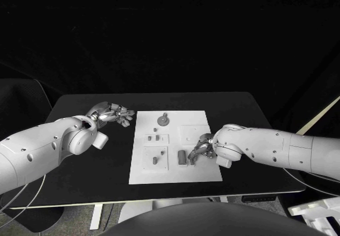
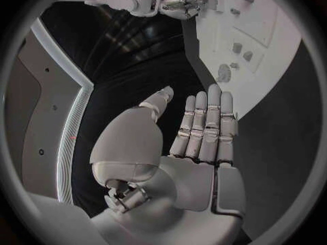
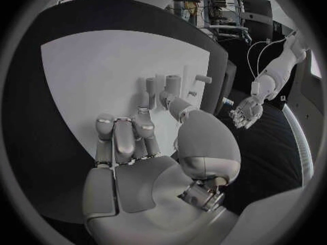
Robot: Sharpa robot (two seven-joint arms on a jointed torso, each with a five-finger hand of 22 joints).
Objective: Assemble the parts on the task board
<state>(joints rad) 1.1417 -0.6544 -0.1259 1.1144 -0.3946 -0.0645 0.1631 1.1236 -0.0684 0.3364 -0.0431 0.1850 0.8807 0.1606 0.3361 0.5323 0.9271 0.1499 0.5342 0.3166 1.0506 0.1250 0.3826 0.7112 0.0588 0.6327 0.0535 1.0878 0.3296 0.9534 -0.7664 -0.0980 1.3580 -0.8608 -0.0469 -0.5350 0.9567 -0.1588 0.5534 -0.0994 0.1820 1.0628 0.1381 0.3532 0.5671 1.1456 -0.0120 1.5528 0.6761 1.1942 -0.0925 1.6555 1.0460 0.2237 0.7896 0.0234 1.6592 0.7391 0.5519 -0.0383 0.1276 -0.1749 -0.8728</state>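
parts look rigid and light; i'd pinch the upright peg (image 1: 182, 157) by its sides; right hand (image 1: 201, 149) grasps nothing, left hand (image 1: 113, 114) is released.

Lab: black-draped backdrop (image 1: 170, 44), metal equipment racks (image 3: 218, 11), cables.

The right hand (image 3: 146, 147) hangs over the white task board (image 3: 89, 71), fingers (image 3: 122, 139) curled in and thumb reaching toward grey upright parts (image 3: 172, 86) just beyond it. Past the board's left edge, the left hand (image 3: 245, 113) hovers open above the black desk (image 3: 272, 152).
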